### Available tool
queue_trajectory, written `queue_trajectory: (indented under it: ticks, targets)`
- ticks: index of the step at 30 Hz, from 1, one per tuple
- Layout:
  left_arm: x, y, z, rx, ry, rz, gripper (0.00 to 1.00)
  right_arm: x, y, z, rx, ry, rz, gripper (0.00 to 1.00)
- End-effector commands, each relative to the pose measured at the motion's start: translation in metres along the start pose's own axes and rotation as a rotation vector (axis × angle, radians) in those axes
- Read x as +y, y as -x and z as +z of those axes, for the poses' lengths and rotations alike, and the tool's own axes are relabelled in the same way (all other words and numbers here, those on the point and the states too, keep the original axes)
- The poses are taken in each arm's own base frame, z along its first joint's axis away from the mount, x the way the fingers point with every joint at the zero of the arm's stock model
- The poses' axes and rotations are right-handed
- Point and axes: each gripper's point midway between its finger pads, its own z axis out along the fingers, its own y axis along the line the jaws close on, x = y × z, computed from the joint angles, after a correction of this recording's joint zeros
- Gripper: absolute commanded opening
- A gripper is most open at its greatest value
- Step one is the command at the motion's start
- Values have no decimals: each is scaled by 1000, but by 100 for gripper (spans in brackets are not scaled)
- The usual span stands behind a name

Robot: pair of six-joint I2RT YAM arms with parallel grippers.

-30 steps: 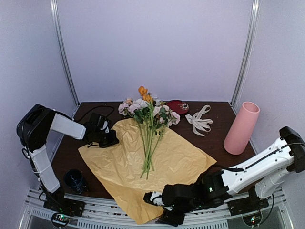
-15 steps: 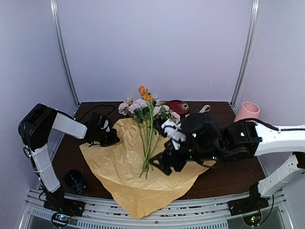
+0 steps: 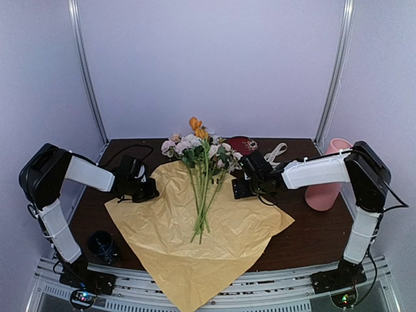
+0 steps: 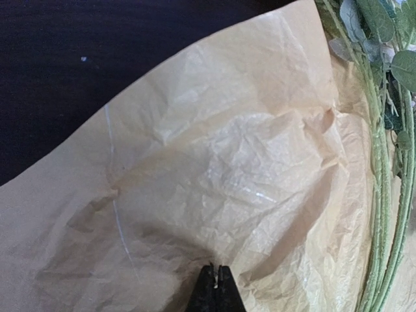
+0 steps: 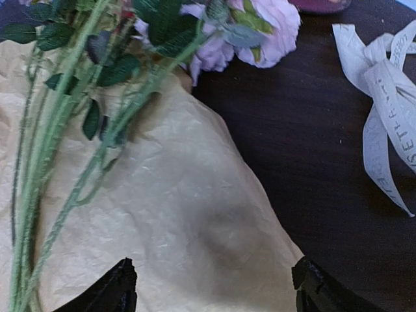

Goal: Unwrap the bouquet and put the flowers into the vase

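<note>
The bouquet lies unwrapped: the flowers [image 3: 203,162], pink, white and orange blooms on long green stems, rest on the spread yellow-tan paper [image 3: 195,227]. My left gripper [image 3: 144,190] is shut on the paper's left edge; in the left wrist view its tips [image 4: 216,276] pinch the crinkled sheet [image 4: 227,162], stems [image 4: 383,195] to the right. My right gripper [image 3: 235,190] hovers open over the paper's right edge [image 5: 175,214], its fingers [image 5: 120,286] wide apart with nothing between them, stems [image 5: 58,130] and a pink bloom [image 5: 273,26] ahead. The pink vase [image 3: 328,182] stands at the right, partly behind the right arm.
The cream ribbon [image 3: 276,155] lies loose on the dark table behind my right arm, also right of the paper as the ribbon [image 5: 383,97]. A dark red dish [image 3: 242,144] sits at the back. A small dark blue cup [image 3: 101,246] stands front left.
My right arm has swung from the paper's near corner up across the sheet to its right edge beside the flowers, jaws now wide. The left gripper stayed put.
</note>
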Motion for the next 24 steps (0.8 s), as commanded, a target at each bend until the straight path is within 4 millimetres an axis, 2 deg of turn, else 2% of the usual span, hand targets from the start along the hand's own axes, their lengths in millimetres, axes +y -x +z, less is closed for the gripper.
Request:
queue_trajectory:
  ticks: [1, 4, 8, 13, 18, 24]
  targets:
    - [12, -10, -1, 29, 38, 3, 0, -19, 24, 31, -28, -10, 90, 83]
    - [13, -15, 1, 33, 26, -5, 0, -32, 26, 49, -14, -4, 114, 84]
    - [15, -26, 5, 54, 9, -19, 0, -37, 22, 69, 38, 49, 132, 83]
    - [16, -33, 10, 69, 3, -24, 0, -30, 11, 78, 88, 149, 157, 76]
    - [11, -37, 14, 82, -12, -23, 0, -22, -2, 79, 120, 206, 173, 61]
    - [9, -41, 17, 92, -14, -19, 0, -15, -11, 75, 137, 264, 189, 34]
